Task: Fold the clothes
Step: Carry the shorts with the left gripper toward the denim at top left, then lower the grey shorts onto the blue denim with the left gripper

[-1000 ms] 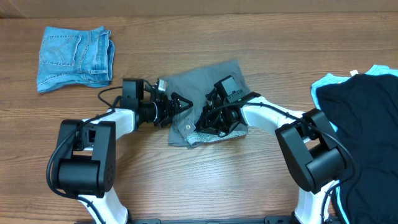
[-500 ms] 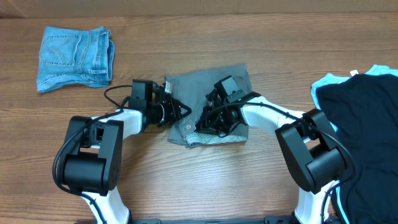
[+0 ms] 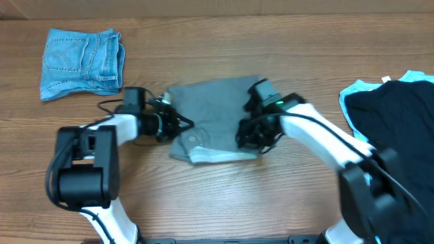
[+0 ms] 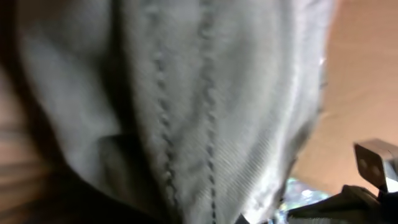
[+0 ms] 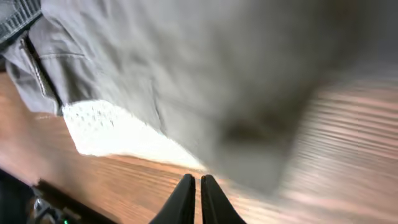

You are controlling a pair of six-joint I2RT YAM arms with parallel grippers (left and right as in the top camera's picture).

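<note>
Left gripper (image 3: pixel 182 125) lies low at the left edge of the trousers (image 3: pixel 210 108), pressed together on a bunch of the grey cloth. Its wrist view is filled by seamed fabric right against the lens, and the fingers are hidden. Right gripper (image 3: pixel 252 139) sits across the trousers from it, on their right part, with its fingertips closed against each other. Grey fabric lies just ahead of the tips, but whether they pinch any I cannot tell. Whitish lining (image 3: pixel 215 157) shows at the trousers' near edge, between the two grippers. Shorts (image 3: pixel 81 59) lie well beyond the left gripper, on its outer side. Black garment (image 3: pixel 400 115) lies over a pale-blue garment (image 3: pixel 347 95) well out past the right gripper, on the table (image 3: pixel 224 203).
</note>
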